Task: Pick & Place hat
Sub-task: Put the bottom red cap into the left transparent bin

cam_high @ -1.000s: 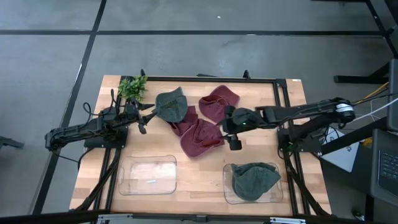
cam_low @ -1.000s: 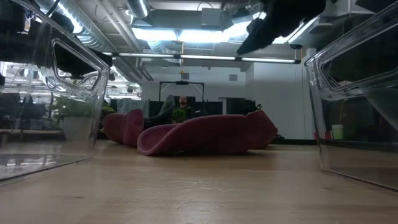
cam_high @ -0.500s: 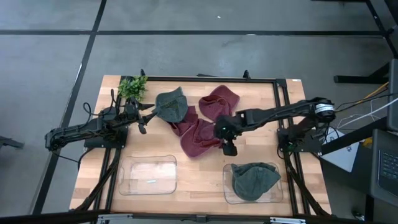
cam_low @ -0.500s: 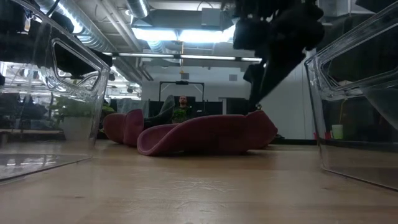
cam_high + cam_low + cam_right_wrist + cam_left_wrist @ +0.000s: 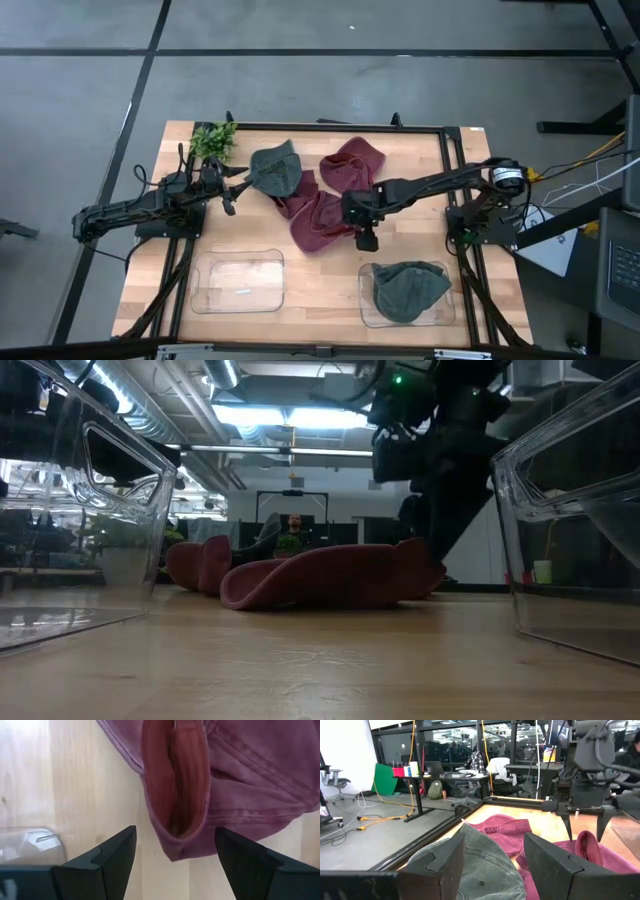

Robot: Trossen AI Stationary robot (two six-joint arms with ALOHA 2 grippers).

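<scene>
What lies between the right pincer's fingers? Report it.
The folded edge of a maroon hat lies in the gap of the open right pincer, with bare table beside it; the right wrist view shows this.

One camera looked straight down on the whole table, one sat at tabletop level facing the room, and each wrist camera peered close past its own fingers, the right one sharing the red hat under it with the others.
</scene>
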